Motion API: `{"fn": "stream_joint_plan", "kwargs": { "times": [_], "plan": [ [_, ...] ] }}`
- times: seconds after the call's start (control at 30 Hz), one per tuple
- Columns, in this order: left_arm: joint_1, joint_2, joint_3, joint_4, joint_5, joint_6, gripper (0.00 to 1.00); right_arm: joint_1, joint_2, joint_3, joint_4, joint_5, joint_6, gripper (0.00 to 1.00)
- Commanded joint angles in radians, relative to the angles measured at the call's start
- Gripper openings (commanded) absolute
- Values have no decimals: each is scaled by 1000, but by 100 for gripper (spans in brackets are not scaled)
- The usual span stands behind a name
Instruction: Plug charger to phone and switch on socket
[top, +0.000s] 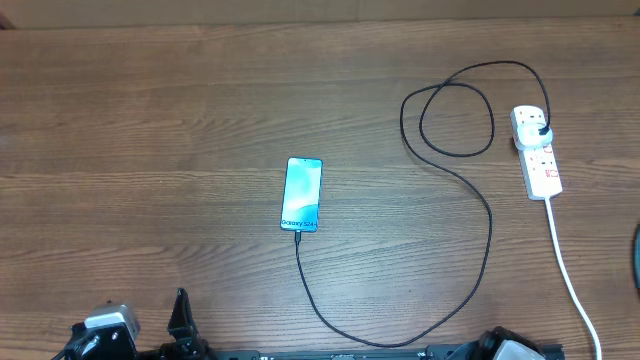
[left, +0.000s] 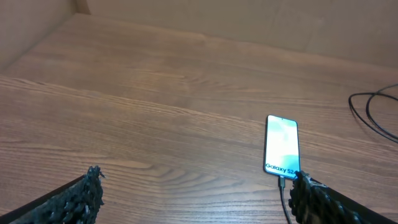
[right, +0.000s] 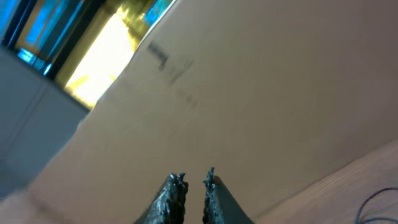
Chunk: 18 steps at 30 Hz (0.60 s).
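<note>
Left gripper (left: 198, 186) is held well up at the near edge of the bench (top: 150, 150), jaws wide and empty, facing the phone (top: 301, 194). The phone lies flat mid-bench, screen up. The charger (top: 491, 232) connector appears seated in its near end, so that step reads done. The cable runs right in slack loops. Right gripper (right: 193, 183) is tilted up at a cardboard wall (right: 249, 93), jaws nearly closed and empty. Socket (top: 540, 165) at far right carries the plug; its switch state is too small to tell.
</note>
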Motion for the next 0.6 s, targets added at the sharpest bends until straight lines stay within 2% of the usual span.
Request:
{"fn": "stream_joint_plan", "kwargs": {
  "times": [0.0,0.13,0.43,0.57],
  "plan": [
    [6,-15,-1,5,-9,-14,100,99,-63,-39,2,110,-92,16],
    [6,-29,-2,5,-9,-14,100,152,-146,-124,14,237,-93,17],
    [6,-164,-1,4,-9,-14,100,153,-327,-311,135,240,-81,17],
    [7,-163,1,2,-9,-14,100,153,-378,-351,160,234,-57,17]
  ]
}}
